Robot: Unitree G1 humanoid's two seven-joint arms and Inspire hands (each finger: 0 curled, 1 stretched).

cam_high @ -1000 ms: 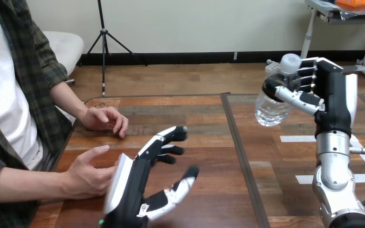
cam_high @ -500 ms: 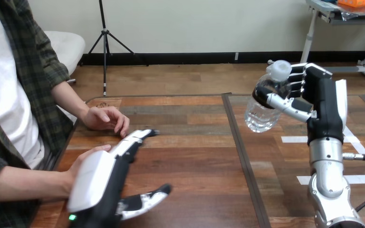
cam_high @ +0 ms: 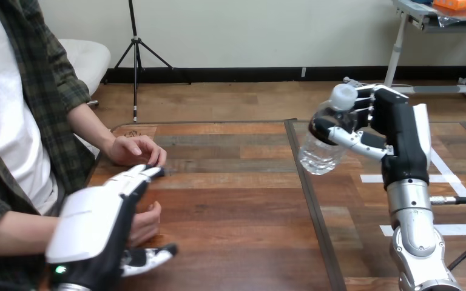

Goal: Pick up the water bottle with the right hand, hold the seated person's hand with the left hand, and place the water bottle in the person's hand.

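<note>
Clear water bottle point(cam_high: 318, 154) in right robot hand point(cam_high: 395, 121), over table seam point(cam_high: 307, 188).

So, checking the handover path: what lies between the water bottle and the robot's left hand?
In the head view, only bare table lies between the water bottle and the left hand.

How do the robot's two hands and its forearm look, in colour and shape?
The left hand is black with a broad white shell on its back and a small green light near the wrist. The right hand is black with black-and-white jointed fingers, on a rounded silver forearm.
</note>
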